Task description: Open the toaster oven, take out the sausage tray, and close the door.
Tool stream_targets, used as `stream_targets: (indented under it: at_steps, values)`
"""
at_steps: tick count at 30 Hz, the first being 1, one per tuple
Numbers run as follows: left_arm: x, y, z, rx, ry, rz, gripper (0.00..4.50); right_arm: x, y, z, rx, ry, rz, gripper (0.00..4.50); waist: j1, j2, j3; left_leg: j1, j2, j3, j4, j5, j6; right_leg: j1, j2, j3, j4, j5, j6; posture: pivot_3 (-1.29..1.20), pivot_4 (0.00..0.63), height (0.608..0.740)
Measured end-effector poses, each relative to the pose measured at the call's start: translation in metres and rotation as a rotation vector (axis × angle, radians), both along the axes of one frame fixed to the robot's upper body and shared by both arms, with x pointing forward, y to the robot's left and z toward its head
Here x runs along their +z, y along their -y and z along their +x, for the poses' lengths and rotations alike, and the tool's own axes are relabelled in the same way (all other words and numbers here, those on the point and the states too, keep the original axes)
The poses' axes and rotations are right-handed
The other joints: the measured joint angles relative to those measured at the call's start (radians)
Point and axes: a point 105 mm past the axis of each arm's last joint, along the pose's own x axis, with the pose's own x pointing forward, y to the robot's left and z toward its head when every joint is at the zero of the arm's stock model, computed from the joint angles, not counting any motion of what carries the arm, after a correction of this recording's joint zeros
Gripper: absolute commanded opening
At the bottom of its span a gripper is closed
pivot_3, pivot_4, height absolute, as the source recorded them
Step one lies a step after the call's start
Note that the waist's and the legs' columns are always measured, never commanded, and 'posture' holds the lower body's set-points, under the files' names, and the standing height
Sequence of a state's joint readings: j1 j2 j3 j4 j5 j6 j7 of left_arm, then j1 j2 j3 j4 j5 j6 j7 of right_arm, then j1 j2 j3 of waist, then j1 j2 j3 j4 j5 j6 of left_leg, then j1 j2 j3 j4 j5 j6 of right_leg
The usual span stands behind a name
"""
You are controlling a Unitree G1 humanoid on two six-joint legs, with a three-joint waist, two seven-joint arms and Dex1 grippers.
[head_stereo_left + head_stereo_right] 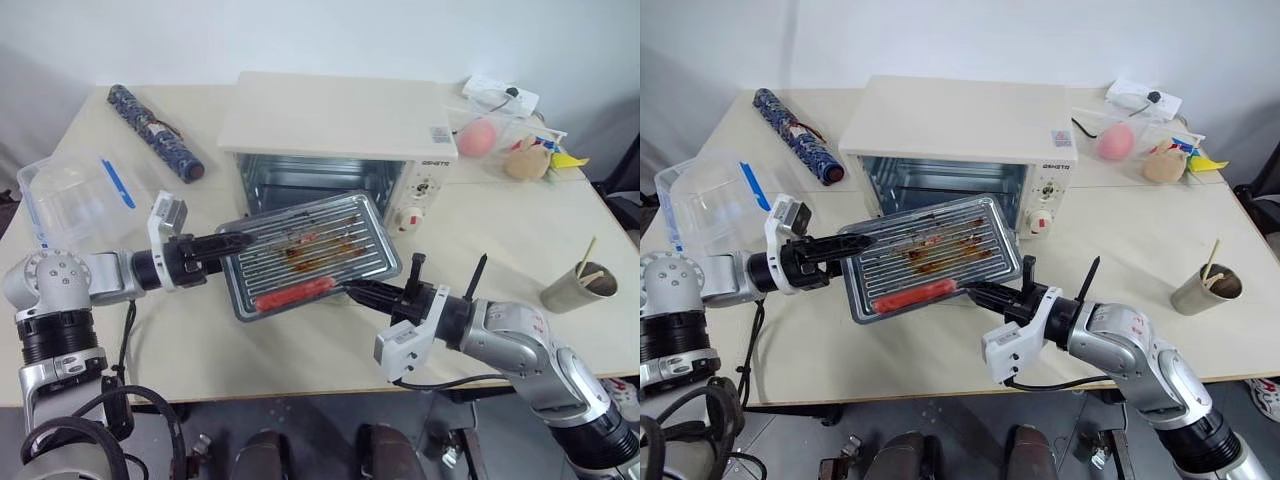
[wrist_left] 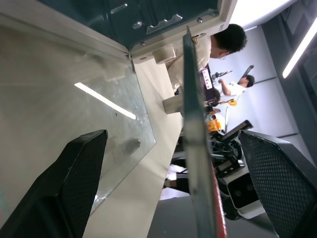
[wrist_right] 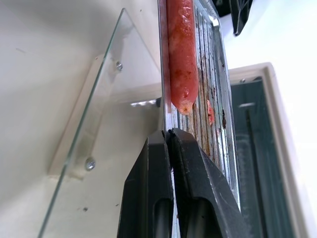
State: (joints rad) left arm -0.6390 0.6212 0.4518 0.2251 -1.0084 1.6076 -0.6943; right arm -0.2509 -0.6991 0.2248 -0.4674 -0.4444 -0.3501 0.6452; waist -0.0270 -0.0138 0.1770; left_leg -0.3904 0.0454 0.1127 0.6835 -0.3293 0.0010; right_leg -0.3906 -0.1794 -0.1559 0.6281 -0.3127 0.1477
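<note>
The cream-white toaster oven [image 1: 340,115] stands at the table's middle with its cavity open. Its glass door [image 3: 84,124] lies folded down flat, under the raised tray. The silver ribbed sausage tray [image 1: 310,250] hangs tilted in front of the opening, with one red sausage [image 1: 295,293] along its near rim. My right gripper [image 1: 352,290] is shut on the tray's near right rim, fingers [image 3: 198,168] pinching the metal edge. At the tray's left edge my left gripper [image 1: 240,240] stands open, the rim [image 2: 190,124] passing between its wide-apart fingers without being clamped.
A clear plastic box [image 1: 75,195] sits at the table's left edge, and a rolled patterned mat [image 1: 158,130] lies behind it. A metal cup with sticks [image 1: 578,283] stands at the right. Small items and a pink object [image 1: 478,135] crowd the far right corner. People [image 2: 228,39] appear beyond the table.
</note>
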Motion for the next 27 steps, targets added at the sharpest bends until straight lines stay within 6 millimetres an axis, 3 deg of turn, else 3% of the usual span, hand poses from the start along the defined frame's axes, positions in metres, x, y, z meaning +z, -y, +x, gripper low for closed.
stream_targets:
  at_steps: [4,7,19,21,25,27]
  values:
    - [-0.007,0.007,-0.007,-0.021,-0.035,-0.036,4.5,0.0,0.0,-0.001,0.007,-0.015,0.005,0.03,0.0,0.0,0.0,0.0,0.0,-0.004,0.0,0.0,0.0,0.001,0.0,0.0,0.0,0.0,0.0,0.0,0.15,0.74]
    - [-0.01,0.011,-0.011,-0.029,-0.055,-0.053,3.9,0.0,0.0,-0.001,0.01,-0.022,0.005,0.0,0.0,0.0,0.0,0.001,0.0,-0.004,0.0,0.0,0.0,0.001,0.0,0.0,0.0,0.0,0.0,0.0,0.15,0.74]
    - [-0.025,0.023,-0.017,0.025,-0.161,-0.134,0.11,-0.005,0.001,-0.005,0.043,-0.107,-0.016,0.0,0.001,0.0,0.0,0.005,0.0,-0.009,0.0,0.0,0.0,0.009,-0.001,-0.001,-0.002,0.0,0.0,0.0,0.15,0.74]
    - [-0.026,0.024,-0.018,0.04,-0.183,-0.16,0.05,-0.009,0.003,-0.006,0.042,-0.154,-0.015,0.0,0.002,0.0,0.0,0.006,0.0,-0.011,0.001,0.0,0.0,0.011,0.0,-0.001,-0.002,0.0,0.0,0.0,0.15,0.74]
    - [-0.03,0.024,-0.018,0.079,-0.199,-0.158,0.0,-0.009,0.004,-0.009,0.054,-0.198,-0.029,1.02,0.005,0.0,0.0,0.007,-0.002,-0.012,0.001,0.0,0.0,0.014,0.0,-0.001,-0.005,0.0,0.0,0.0,0.15,0.74]
    - [-0.032,0.022,-0.016,0.105,-0.207,-0.16,0.0,-0.005,0.002,-0.011,0.069,-0.212,-0.026,1.78,0.006,0.0,0.0,0.007,-0.002,-0.011,0.001,0.0,0.0,0.014,0.0,-0.001,-0.005,0.0,0.0,0.0,0.15,0.74]
